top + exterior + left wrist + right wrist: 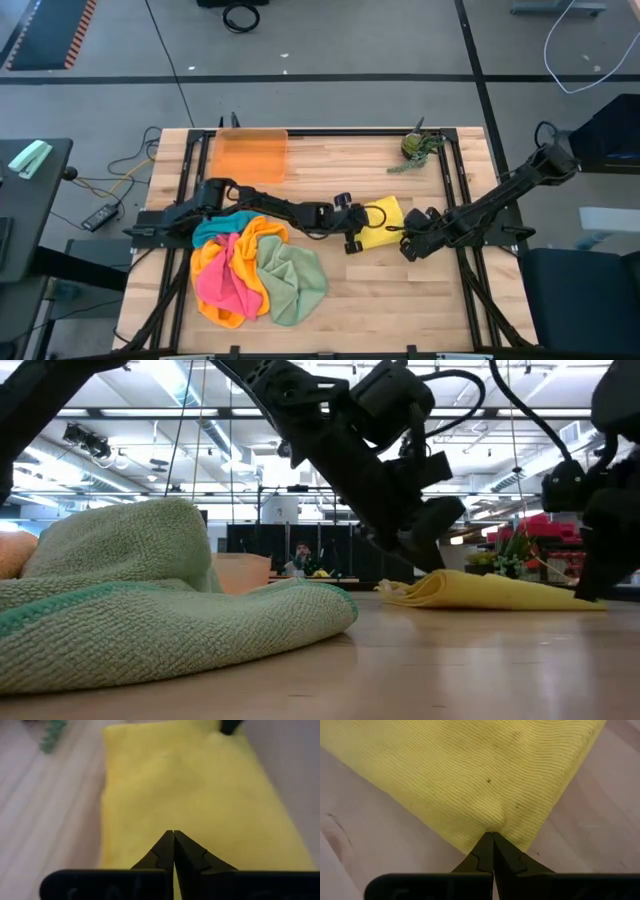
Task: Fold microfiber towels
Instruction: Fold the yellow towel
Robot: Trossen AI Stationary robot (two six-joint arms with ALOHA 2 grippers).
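The yellow towel [383, 224] was seen folded flat on the worktop [400, 300], just right of centre, toward three o'clock from the middle. The left hand [352, 238] was found at the towel's nine-o'clock edge, its fingers pressed together over the cloth (whether any fabric was caught between them could not be told). The right hand [408, 247] was placed at the towel's four-o'clock corner, and there, in the right wrist view, the fingers [485, 851] were seen pinched together on the yellow weave, a small pucker raised at their tips. In the low view the towel [490, 591] was shown lying in layers, its folded edge turned toward the camera. The remaining towels, a heap of orange, pink, teal and sage green [258, 272], were left bunched at seven o'clock. An orange tray [251, 155] was noted at eleven o'clock and a small plant [415, 148] at one o'clock.
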